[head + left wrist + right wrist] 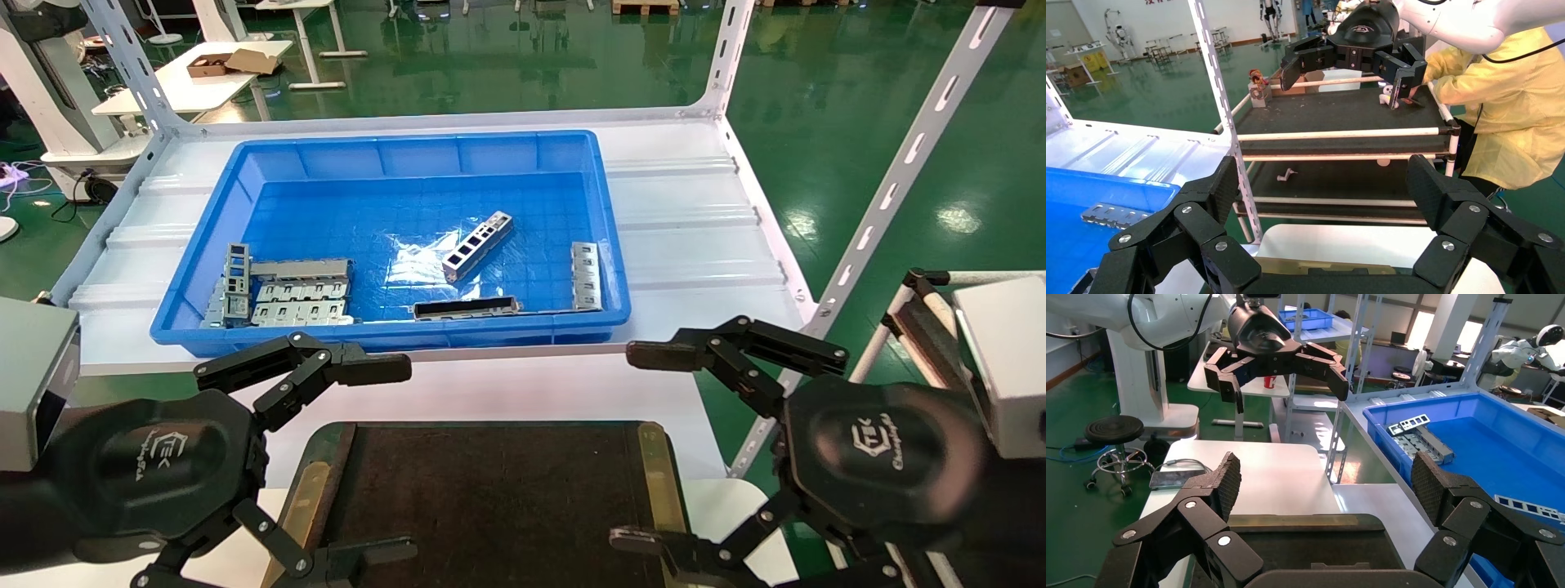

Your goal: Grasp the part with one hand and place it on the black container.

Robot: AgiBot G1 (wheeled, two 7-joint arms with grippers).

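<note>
Part: small silver-grey metal bar (477, 245) with a row of square cutouts and bent ends, lying diagonally on the floor of the large blue plastic bin (392, 147), right of centre, apart from everything else there, so free to approach from above.
Black container: wide shallow tray with matte dark floor and olive-gold side rims (658, 474), near edge of the scene, just this side of the bin, nothing in it; set between the two arms, probably so either can reach it.
Left gripper: (368, 465) hovering over the tray's near-left corner, fingers spread wide, holding nothing.
Right gripper: (654, 445) hovering at the tray's near-right side, likewise splayed wide and empty; about as far from the bar as the left one.
Other bin contents: stack of flat grey stamped plates (286, 294) in the near-left corner, long thin dark strip (466, 308) along the near wall, narrow grey slotted piece (585, 276) by the right wall; none touching the bar.
Progress: judged as not yet begun; bar ungrasped, tray bare.
Next need: reach over the near wall, jaws across the bar's narrow width.
</note>
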